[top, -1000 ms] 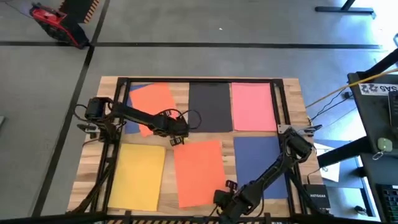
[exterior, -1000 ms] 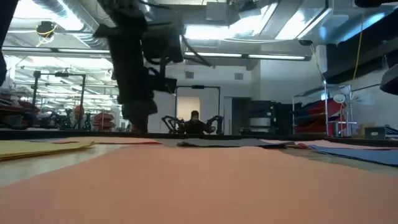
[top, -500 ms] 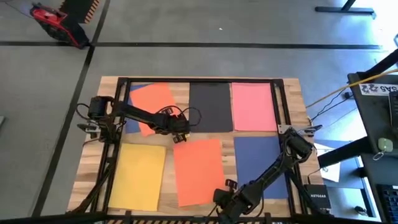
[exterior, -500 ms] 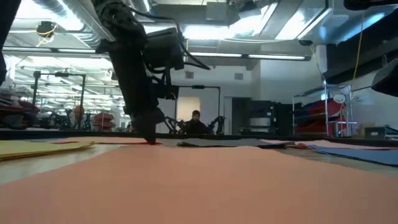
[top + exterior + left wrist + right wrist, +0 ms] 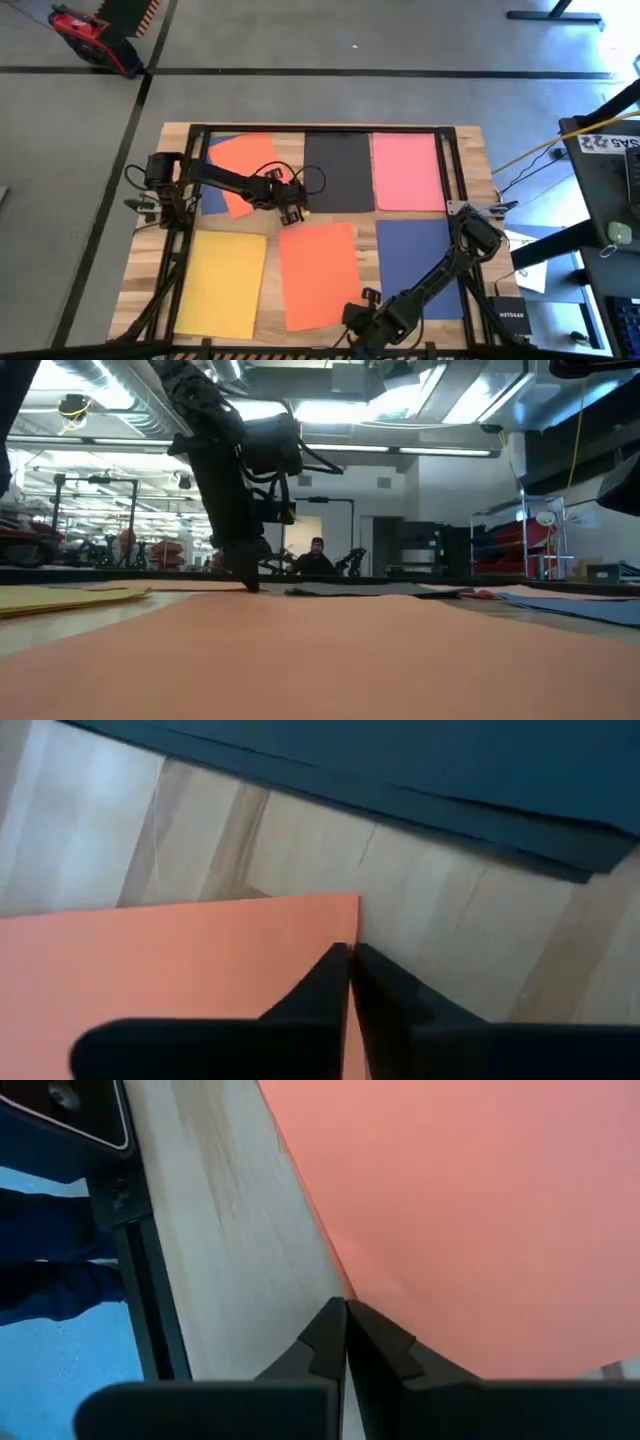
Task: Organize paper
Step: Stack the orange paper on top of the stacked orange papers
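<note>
A light wooden table (image 5: pixel 470 150) with a dark frame around its edge carries flat sheets of paper, some in stacks. Along the far side lie a blue sheet (image 5: pixel 212 190) mostly covered by a tilted orange sheet (image 5: pixel 245 165), then a stack of black sheets (image 5: pixel 338 170), then a pink sheet (image 5: pixel 405 170). Along the near side lie a stack of yellow sheets (image 5: pixel 222 282), a second orange sheet (image 5: pixel 320 275) and a second blue sheet (image 5: pixel 418 262). Bare wood shows between the rows and between neighbouring sheets.
</note>
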